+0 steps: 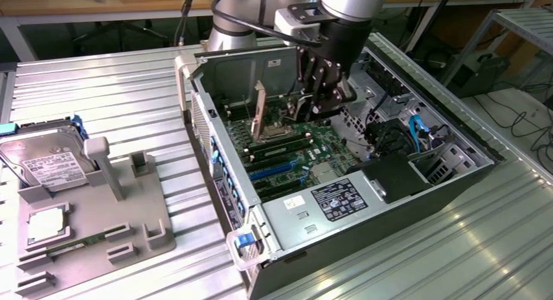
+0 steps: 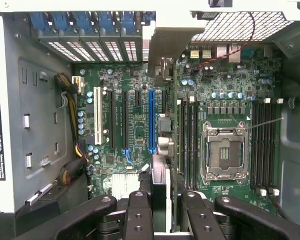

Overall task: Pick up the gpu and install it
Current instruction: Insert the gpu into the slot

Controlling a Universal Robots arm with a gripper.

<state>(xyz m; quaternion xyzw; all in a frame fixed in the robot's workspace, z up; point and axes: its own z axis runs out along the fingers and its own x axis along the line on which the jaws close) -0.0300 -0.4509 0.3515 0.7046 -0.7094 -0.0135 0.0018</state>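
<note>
In the wrist view the gripper [image 2: 160,212] pinches the gpu [image 2: 160,187], the thin card seen edge-on between its two black fingers [image 2: 138,215], its silver bracket [image 2: 163,47] reaching up toward the slot covers. The card hangs above the motherboard [image 2: 135,130], roughly in line with the blue expansion slot [image 2: 151,120]; whether its edge already touches the slot is hard to judge from this angle. Just beside it run the black memory slots [image 2: 187,135], then the open processor socket [image 2: 224,152] with its metal frame.

In the exterior view, at the left, a grey fixture tray [image 1: 95,229] sits on the slatted metal table [image 1: 112,99], carrying a silver hard drive [image 1: 43,157] with a white label and a small green memory stick [image 1: 74,245]. To the right of it the open computer case [image 1: 363,242] lies on its side. The arm [image 1: 346,8] descends into the case, the gripper [image 1: 322,99] low over the board near the case's far wall.
</note>
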